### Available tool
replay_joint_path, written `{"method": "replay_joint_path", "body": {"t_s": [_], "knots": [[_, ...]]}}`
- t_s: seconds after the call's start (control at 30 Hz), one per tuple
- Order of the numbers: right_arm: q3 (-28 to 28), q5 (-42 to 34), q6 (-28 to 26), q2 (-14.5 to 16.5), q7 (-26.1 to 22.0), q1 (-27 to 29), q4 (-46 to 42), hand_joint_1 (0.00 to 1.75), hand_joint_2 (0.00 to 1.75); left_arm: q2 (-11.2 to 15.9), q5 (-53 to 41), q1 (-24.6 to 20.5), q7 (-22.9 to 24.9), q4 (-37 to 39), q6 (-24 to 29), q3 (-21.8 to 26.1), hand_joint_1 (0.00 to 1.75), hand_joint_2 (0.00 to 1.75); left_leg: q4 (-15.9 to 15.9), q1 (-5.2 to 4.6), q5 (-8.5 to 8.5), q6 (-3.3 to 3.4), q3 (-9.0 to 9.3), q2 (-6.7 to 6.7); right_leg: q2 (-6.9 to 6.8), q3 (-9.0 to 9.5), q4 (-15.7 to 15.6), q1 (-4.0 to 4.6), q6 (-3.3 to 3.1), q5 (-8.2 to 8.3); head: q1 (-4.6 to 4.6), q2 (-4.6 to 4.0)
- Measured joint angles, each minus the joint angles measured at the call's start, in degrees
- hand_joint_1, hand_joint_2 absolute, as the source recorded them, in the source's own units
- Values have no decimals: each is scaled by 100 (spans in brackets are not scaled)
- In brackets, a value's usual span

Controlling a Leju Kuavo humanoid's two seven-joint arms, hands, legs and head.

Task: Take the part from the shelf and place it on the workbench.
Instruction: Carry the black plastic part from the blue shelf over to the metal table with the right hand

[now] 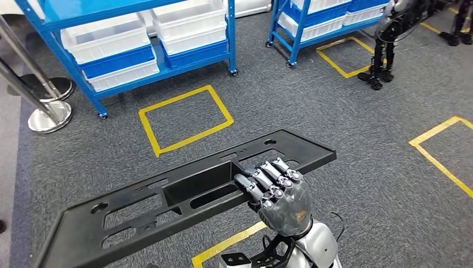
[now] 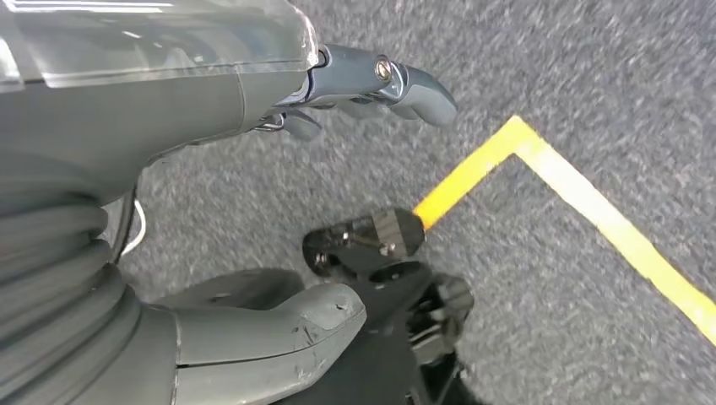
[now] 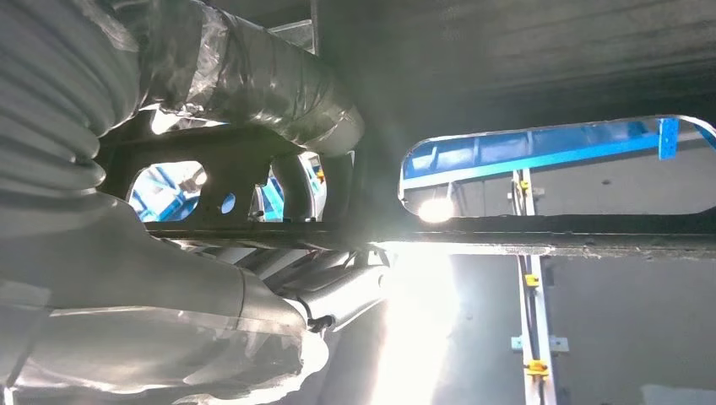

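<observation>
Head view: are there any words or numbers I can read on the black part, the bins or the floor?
No readable text anywhere.
Black part, held by the right robot hand: just cut-out holes, no label.
White bins on the blue shelf: plain, no labels visible.
Floor: yellow tape squares only, no writing.

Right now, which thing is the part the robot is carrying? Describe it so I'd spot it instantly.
Look at the grey carpet with yellow taped squares in front of the blue shelves. Above it the right hand grips a long flat black panel. Unlike the white bins, it is dark, tray-like and pierced with cut-out slots.
</observation>
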Motion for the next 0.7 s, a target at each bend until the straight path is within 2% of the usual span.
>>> {"method": "replay_joint_path", "body": {"t_s": [0.07,0.1,0.13,0.17,0.2,0.23,0.3,0.33,0.37,0.43,0.47,0.5,0.57,0.63,0.67,0.7], "knots": [[-1,1,0,-2,-7,5,-10,175,175,-2,1,3,-10,0,4,7,0,175,-57,-15,44,55,6,168,-336,-236,527,19,29,-339,5,0],[-1,3,0,-3,-12,13,-11,175,175,-2,2,11,-17,1,7,13,0,175,-56,-26,45,69,-2,254,-434,-388,870,11,47,-515,8,0],[-3,2,0,-5,-25,26,-11,175,175,-1,2,19,-23,1,10,19,0,175,-49,-35,41,71,-12,341,-476,-500,1136,-1,64,-615,9,0],[-7,-2,0,-7,-42,44,-11,175,175,0,1,23,-32,1,12,26,0,175,-39,-38,35,70,-22,424,-504,-530,1238,-14,79,-615,8,0],[-12,-8,0,-8,-64,60,-13,175,175,0,-1,20,-38,1,11,32,0,175,-25,-38,26,64,-30,503,-532,-453,1133,-26,92,-517,9,0],[-20,-16,0,-8,-87,74,-19,175,175,-1,-3,14,-42,1,9,36,0,175,-5,-37,12,51,-36,574,-584,-275,841,-36,98,-354,9,0],[-31,-27,0,-6,-116,89,-49,175,175,-3,-7,0,-44,1,2,38,0,175,56,-49,-35,1,-43,691,-803,112,149,-17,64,-131,8,0],[-37,-33,0,-3,-125,92,-67,175,175,-4,-7,-3,-44,1,-1,39,0,175,82,-61,-59,-32,-44,740,-868,220,-55,0,31,-90,7,0],[-42,-40,0,1,-132,93,-84,175,175,-5,-7,-6,-45,0,-3,41,0,175,100,-72,-75,-63,-42,787,-893,249,-131,21,-5,-98,7,0],[-55,-61,0,5,-143,100,-105,175,175,-10,-7,-13,-48,0,-3,44,0,175,102,-70,-95,-123,-23,870,-765,237,-141,33,-76,-68,7,0],[-59,-75,0,7,-147,103,-115,175,175,-12,-7,-18,-51,-1,-2,44,0,175,129,-56,-133,-155,-23,824,-711,237,-159,25,-110,-52,8,0],[-62,-87,0,12,-150,105,-124,175,175,-14,-7,-22,-55,0,1,44,0,175,232,-40,-224,-186,-58,721,-657,237,-179,11,-145,-32,7,0],[-63,-103,1,35,-155,106,-134,175,175,-14,-9,-18,-60,0,9,45,0,175,771,-11,-563,-232,-288,432,-550,230,-197,-9,-191,-4,6,0],[-64,-109,2,52,-156,111,-136,175,175,-14,-13,4,-62,1,15,46,0,175,1471,-2,-858,-252,-612,310,-420,215,-190,-4,-208,6,6,0],[-64,-115,2,53,-157,115,-136,175,175,-14,-14,13,-62,1,16,46,0,175,1627,-1,-860,-252,-691,294,-345,211,-183,-1,-210,8,6,0],[-64,-121,2,53,-160,119,-136,175,175,-14,-14,18,-63,1,19,46,0,175,1582,0,-754,-247,-677,281,-269,209,-173,1,-209,10,6,0]]}}
